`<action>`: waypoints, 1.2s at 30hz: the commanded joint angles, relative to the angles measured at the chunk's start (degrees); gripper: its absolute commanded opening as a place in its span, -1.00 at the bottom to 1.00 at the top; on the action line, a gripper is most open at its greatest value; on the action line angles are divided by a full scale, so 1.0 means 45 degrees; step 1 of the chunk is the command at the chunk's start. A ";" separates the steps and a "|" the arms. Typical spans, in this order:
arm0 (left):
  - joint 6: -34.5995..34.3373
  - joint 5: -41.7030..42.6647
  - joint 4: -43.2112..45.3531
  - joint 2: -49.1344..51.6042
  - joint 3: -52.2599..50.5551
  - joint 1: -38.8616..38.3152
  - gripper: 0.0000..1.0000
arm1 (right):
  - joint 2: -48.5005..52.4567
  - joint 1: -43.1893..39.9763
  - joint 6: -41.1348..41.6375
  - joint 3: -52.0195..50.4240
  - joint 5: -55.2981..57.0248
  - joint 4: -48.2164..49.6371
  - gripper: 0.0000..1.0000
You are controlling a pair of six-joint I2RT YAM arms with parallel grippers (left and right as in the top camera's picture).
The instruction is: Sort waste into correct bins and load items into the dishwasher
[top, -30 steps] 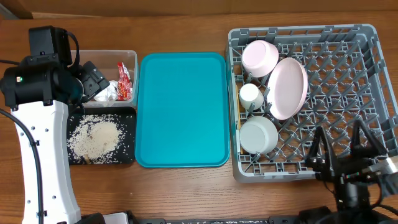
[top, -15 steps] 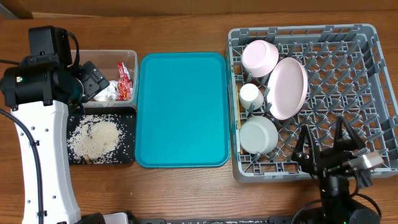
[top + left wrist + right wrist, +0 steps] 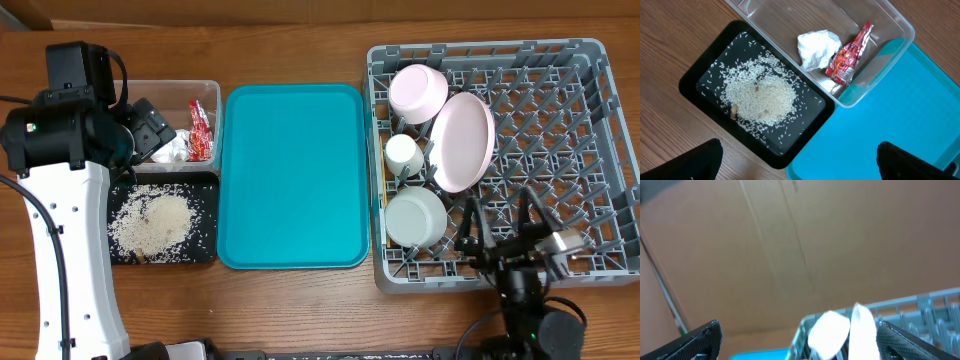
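Both pincers were spread and empty: right gripper (image 3: 497,210) at the dish rack's (image 3: 610,150) six o'clock edge, left gripper (image 3: 800,150) above the clear waste bin (image 3: 212,92). With the pink plate (image 3: 462,140) racked, any retreat should rise clear of the tines.

Even bright light, soft shadows, overhead sharp, right wrist view blurred

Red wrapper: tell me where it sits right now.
In the overhead view the red wrapper lies inside the clear bin at the table's left, beside crumpled white tissue, against the wall nearest the teal tray.
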 commanded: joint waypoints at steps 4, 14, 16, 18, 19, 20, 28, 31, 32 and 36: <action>0.0151 -0.0039 0.0053 0.0019 0.0024 -0.0024 1.00 | -0.0151 -0.0087 0.0034 -0.0933 -0.0384 -0.0316 1.00; 0.0151 -0.0034 0.0053 0.0019 0.0024 -0.0024 1.00 | -0.0151 -0.0287 -0.0015 -0.0928 -0.0495 -0.2977 1.00; 0.0151 -0.0034 0.0053 0.0019 0.0024 -0.0024 1.00 | -0.0151 -0.0287 -0.0015 -0.0928 -0.0486 -0.2968 1.00; 0.0151 -0.0034 0.0053 0.0019 0.0024 -0.0024 1.00 | -0.0151 -0.0287 -0.0015 -0.0928 -0.0481 -0.2934 1.00; 0.0151 -0.0034 0.0053 0.0019 0.0024 -0.0024 1.00 | -0.0151 -0.0287 -0.0010 -0.0928 -0.0491 -0.2934 1.00; 0.0151 -0.0039 0.0053 0.0019 0.0024 -0.0024 1.00 | -0.0151 -0.0287 -0.0010 -0.0928 -0.0491 -0.2934 1.00; 0.0151 -0.0034 0.0053 0.0019 0.0024 -0.0024 1.00 | -0.0151 -0.0287 -0.3376 -0.0928 -0.1496 -0.2856 1.00; 0.0151 -0.0034 0.0053 0.0019 0.0024 -0.0024 1.00 | -0.0151 -0.0296 -0.4454 -0.0928 -0.1622 -0.2832 1.00; 0.0151 -0.0034 0.0053 0.0019 0.0024 -0.0024 1.00 | -0.0151 -0.0316 -0.4624 -0.0928 -0.1622 -0.2832 1.00; 0.0151 -0.0034 0.0053 0.0019 0.0024 -0.0024 1.00 | -0.0151 -0.0597 -0.4736 -0.0928 -0.1627 -0.2832 1.00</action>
